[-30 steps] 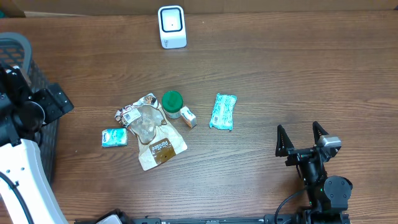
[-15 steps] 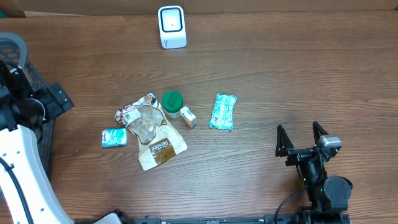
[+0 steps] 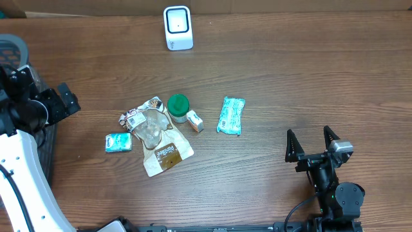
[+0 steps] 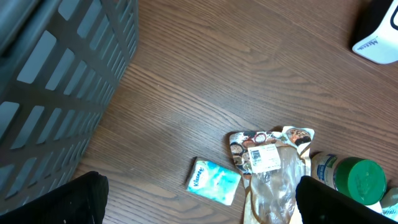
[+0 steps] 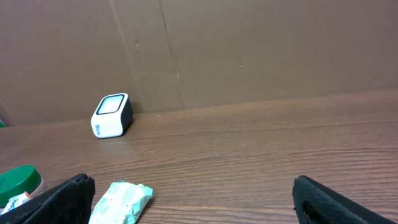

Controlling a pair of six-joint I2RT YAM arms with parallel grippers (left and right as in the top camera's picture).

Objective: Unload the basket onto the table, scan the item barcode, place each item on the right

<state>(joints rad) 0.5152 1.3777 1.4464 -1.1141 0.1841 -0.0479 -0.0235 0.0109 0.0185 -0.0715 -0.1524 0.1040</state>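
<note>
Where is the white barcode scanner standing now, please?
In the overhead view the white scanner stands at the far edge of the table, left of centre, well beyond the green-lidded jar and touching nothing.

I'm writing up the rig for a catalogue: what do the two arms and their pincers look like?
The left arm has a white shell and a black wrist; the left pincer is matte black and pointed. The right arm is mostly black, with a black cable at its base; the right pincer is black and pointed.
</note>
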